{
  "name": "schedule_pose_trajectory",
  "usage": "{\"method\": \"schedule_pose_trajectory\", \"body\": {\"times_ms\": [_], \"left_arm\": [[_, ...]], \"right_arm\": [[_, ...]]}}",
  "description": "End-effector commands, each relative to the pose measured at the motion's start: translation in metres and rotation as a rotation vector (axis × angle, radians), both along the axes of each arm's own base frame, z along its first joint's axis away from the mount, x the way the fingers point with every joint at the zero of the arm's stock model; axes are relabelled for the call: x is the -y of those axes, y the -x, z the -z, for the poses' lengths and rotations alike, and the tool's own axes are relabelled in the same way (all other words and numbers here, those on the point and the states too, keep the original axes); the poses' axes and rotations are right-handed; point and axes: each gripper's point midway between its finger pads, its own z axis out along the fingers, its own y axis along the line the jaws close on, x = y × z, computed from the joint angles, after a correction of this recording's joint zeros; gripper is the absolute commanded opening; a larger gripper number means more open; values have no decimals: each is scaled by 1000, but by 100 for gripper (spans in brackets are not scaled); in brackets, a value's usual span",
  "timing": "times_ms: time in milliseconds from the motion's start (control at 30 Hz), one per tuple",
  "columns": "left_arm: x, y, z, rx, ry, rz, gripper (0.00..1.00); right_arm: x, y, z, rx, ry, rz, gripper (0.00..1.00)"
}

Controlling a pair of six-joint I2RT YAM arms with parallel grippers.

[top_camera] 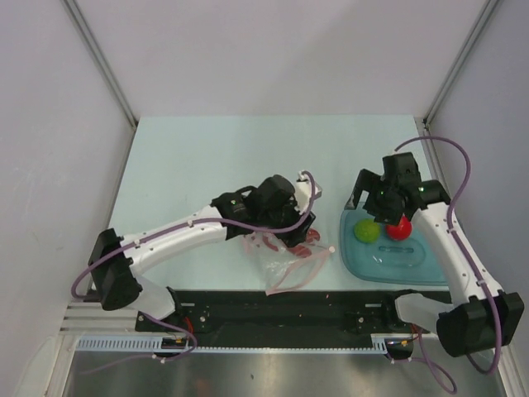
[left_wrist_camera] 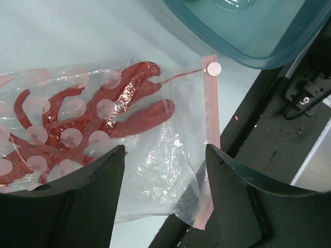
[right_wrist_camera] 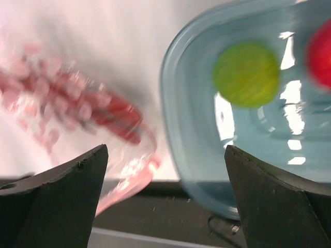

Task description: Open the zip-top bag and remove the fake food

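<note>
We are finding the left gripper spread wide over the zip-top bag, which is lying beside the tray with the lobster inside. The right gripper is hanging, fingers wide apart, above the tray's green ball and red fruit.

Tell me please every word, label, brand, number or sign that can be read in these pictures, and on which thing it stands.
There are none to read.
The zip-top bag carries only plain white dots and a pinkish zip strip, no print.
The teal tray, green ball and red fruit bear no marks.
The right wrist view is blurred.
</note>
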Motion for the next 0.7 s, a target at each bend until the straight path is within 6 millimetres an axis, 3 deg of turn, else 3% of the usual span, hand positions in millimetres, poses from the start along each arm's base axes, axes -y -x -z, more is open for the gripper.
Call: {"method": "schedule_pose_trajectory", "body": {"times_ms": [0,267,433,600,667], "left_arm": [[6,2,2,104,-106,-17,69],[19,37,26,87,-200,18,76],[34,55,38,93,-210,40,78],[22,34,56,165,-332,-79,71],[20,30,64,172,-380,-90,63]], "right_arm": [[-32,43,5,-102,-104,-37,100],[-29,99,20,-213,-150,78,100],[-30,115,24,-201,-198,89,100],[-30,124,22,-201,-212,68,100],[-31,128,19,-212,-218,60,100]]}}
